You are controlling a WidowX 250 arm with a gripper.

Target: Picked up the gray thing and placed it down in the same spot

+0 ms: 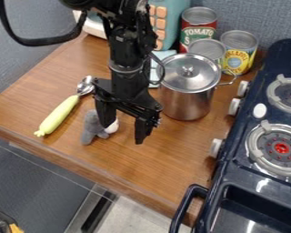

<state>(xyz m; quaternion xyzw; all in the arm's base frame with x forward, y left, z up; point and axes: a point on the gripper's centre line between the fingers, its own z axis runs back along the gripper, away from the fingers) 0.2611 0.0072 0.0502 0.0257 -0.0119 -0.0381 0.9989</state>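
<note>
The black gripper [122, 133] is hanging over the wooden counter [136, 168], its fingers standing well apart, released. The gray thing [92, 131], a small toy with a white part, is resting on the counter at the gripper's 9 o'clock, partly hiding behind the nearer finger. A spoon with a yellow-green handle [58, 114] is lying at the toy's 10 o'clock, and a lidded metal pot [185, 101] is standing toward the gripper's 1 to 2 o'clock.

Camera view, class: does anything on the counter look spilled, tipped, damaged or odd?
Nothing stands out: the cans stand upright, the lid sits on the pot, and nothing looks spilled. The tool partly hides the gray thing, so damage there can't be ruled out.
</note>
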